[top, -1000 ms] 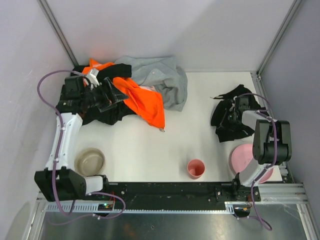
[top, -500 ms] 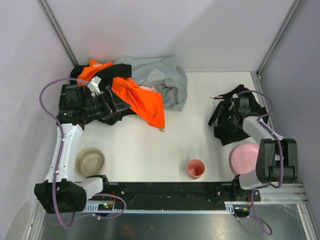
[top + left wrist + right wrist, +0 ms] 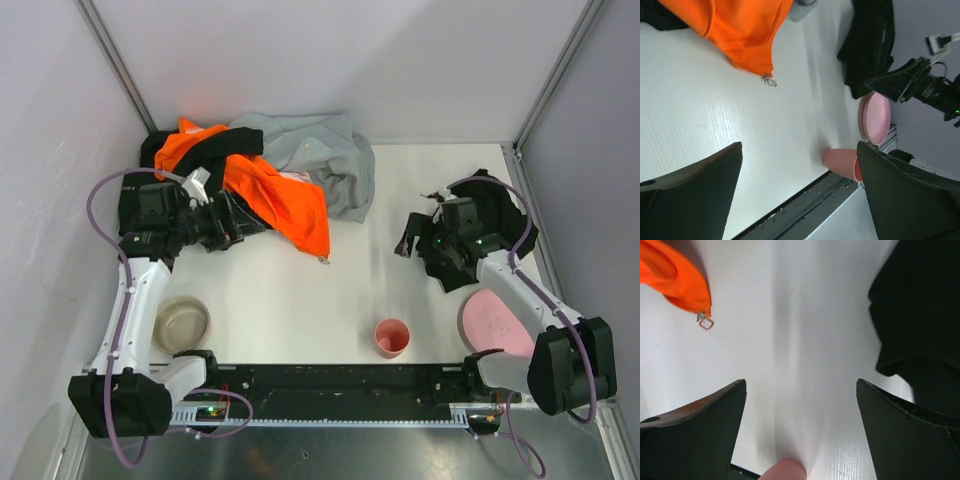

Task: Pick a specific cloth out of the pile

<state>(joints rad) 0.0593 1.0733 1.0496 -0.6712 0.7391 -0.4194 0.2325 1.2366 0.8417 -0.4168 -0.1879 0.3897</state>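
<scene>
The cloth (image 3: 508, 222) lies crumpled on the right side of the white table (image 3: 290, 300), well apart from the pile (image 3: 290, 170), which fills the far left corner. The cloth's near edge comes just beside the pink plate (image 3: 495, 322); whether the two touch cannot be told. The right arm reaches over this black piece, and the right gripper (image 3: 408, 238) pokes out past the cloth's left edge. Its wrist view shows both fingers spread wide with nothing between them, only bare table below and the cloth off to one side (image 3: 920, 315). The left gripper (image 3: 238, 218) sits at the near edge of the pile, over black fabric and just beside the bright orange garment (image 3: 280, 195). Its jaws are likewise wide apart and empty (its wrist view looks straight across the table to the cloth and the plate beyond). The orange garment drapes over the middle of the heap, with its zipper pull (image 3: 324, 260) resting on the table at the garment's near tip. A light grey garment (image 3: 325, 160) lies to its right at the far side. A pink cup (image 3: 392, 337) stands upright near the front rail, between the two arms. A dull grey-brown bowl (image 3: 180, 322) sits at the near left beside the left arm.
</scene>
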